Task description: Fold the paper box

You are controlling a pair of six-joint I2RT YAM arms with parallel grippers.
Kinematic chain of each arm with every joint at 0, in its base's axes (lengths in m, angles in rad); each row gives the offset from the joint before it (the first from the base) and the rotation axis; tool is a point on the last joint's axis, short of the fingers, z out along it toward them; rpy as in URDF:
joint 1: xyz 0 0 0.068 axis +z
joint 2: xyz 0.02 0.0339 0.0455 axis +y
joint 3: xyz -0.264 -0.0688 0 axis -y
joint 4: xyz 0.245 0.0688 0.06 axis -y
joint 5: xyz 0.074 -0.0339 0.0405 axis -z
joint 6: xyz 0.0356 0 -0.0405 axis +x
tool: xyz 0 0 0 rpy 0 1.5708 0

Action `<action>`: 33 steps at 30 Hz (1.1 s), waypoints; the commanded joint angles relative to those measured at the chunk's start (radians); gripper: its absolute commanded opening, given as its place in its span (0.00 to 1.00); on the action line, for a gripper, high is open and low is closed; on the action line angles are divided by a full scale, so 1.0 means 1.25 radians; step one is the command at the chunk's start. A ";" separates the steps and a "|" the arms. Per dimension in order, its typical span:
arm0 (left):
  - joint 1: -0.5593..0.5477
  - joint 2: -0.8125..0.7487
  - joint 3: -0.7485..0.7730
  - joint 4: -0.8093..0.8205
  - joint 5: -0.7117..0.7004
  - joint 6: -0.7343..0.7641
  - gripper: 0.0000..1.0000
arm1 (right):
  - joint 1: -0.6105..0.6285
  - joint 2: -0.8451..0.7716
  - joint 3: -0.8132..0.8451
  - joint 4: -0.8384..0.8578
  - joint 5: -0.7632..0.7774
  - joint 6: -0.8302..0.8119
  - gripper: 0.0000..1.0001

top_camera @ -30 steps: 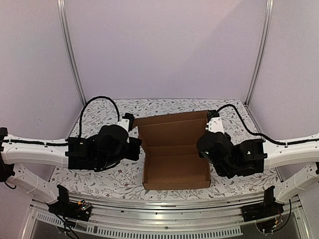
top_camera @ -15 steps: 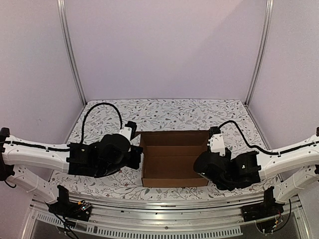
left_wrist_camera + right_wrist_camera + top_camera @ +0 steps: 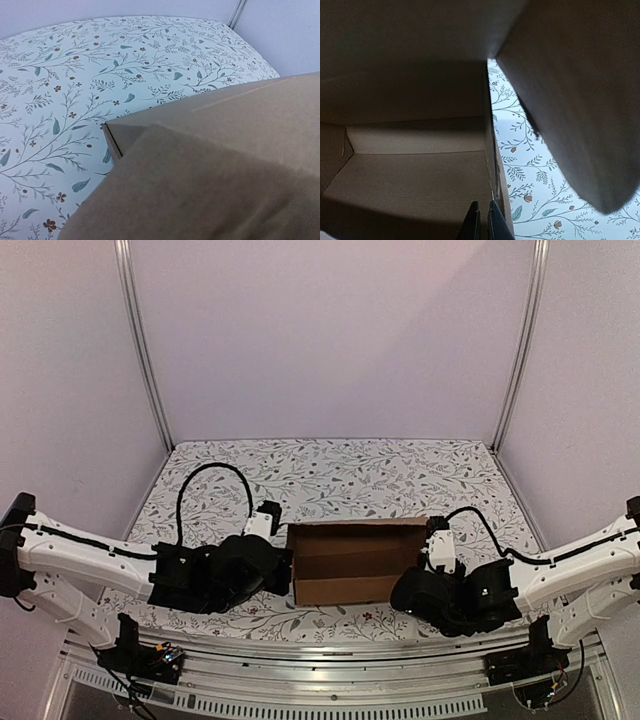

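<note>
Near the front edge of the table (image 3: 350,465) sits the paper box (image 3: 350,562). Both claws are pressed together, the left gripper (image 3: 283,562) at its left side and the right gripper (image 3: 484,212) at its right wall. It looks light and bendy, so hold the edges softly.

Floral table (image 3: 340,472) with paper box (image 3: 352,562)

Matt, faintly fibrous brown cardboard box (image 3: 355,562) on a smooth floral-printed table cover (image 3: 330,470); dull metal rail (image 3: 320,654) at six o'clock.
</note>
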 commanded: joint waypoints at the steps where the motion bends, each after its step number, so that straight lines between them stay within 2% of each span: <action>1: -0.039 0.053 -0.032 -0.073 0.109 -0.074 0.00 | 0.009 0.011 -0.031 -0.046 -0.090 0.067 0.06; 3: -0.044 0.061 -0.034 -0.073 0.108 -0.084 0.00 | 0.010 0.002 -0.035 -0.062 -0.093 0.078 0.07; 6: -0.048 0.064 -0.041 -0.075 0.106 -0.092 0.00 | 0.010 -0.018 -0.039 -0.077 -0.095 0.081 0.14; 14: -0.053 0.072 -0.027 -0.095 0.085 -0.093 0.00 | 0.011 -0.101 -0.031 -0.117 -0.094 0.052 0.50; 22: -0.054 0.085 -0.013 -0.108 0.066 -0.096 0.00 | 0.011 -0.215 -0.018 -0.181 -0.141 -0.022 0.62; 27: -0.054 0.094 0.003 -0.113 0.057 -0.086 0.00 | 0.011 -0.322 -0.004 -0.226 -0.212 -0.124 0.67; 33: -0.056 0.107 0.019 -0.118 0.052 -0.075 0.00 | 0.010 -0.458 0.063 -0.308 -0.315 -0.284 0.68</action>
